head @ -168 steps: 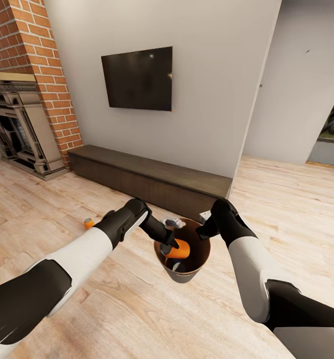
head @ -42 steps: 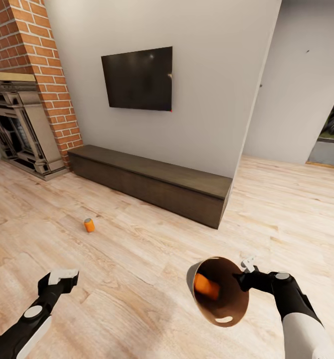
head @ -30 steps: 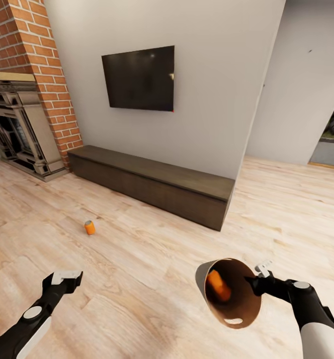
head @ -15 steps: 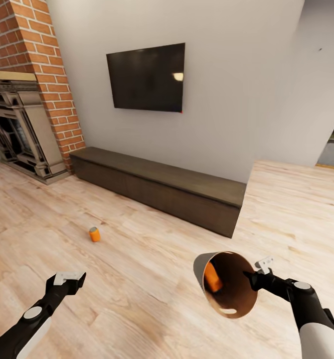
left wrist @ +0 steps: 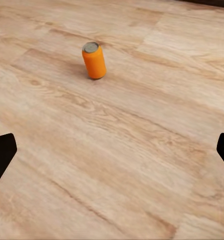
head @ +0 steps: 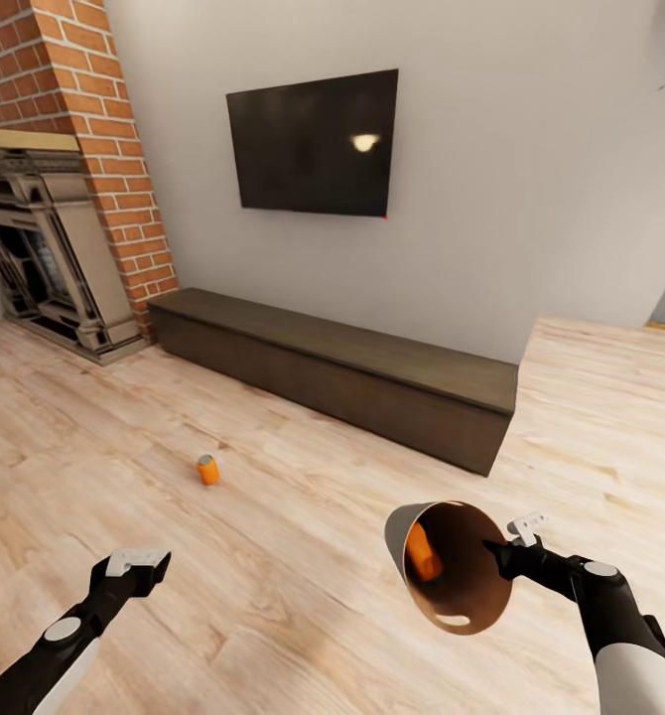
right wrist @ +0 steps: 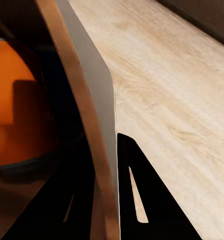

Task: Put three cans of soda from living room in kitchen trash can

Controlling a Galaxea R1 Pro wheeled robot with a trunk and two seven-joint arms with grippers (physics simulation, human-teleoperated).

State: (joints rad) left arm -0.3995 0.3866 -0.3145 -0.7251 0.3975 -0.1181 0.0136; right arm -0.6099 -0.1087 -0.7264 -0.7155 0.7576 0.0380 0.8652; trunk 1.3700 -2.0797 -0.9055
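Observation:
My right gripper (head: pixel 503 554) is shut on the rim of the trash can (head: pixel 400 524), holding it off the floor and tipped on its side, with its tan-brown inside facing the head camera. One orange soda can (head: pixel 423 552) lies inside it. In the right wrist view, my gripper (right wrist: pixel 105 200) clamps the bin's wall (right wrist: pixel 86 110), with that can (right wrist: pixel 16 115) behind it. A second orange can (head: pixel 207 469) stands upright on the wooden floor, ahead of my open, empty left gripper (head: pixel 137 569). The left wrist view shows this can (left wrist: pixel 94 61) beyond the gripper (left wrist: pixel 112 155). The dark blue can shows dimly inside the bin.
A long dark low cabinet (head: pixel 342 372) runs along the grey wall under a black TV (head: pixel 315 142). A red brick fireplace (head: pixel 55 199) stands at the left. Wooden floor (head: pixel 273 596) spreads between me and the cabinet, with an opening at the far right.
The whole view has shifted: the camera has moved closer to the wall and turned left. The bin stays tipped in my right gripper. Both arms hold their pose.

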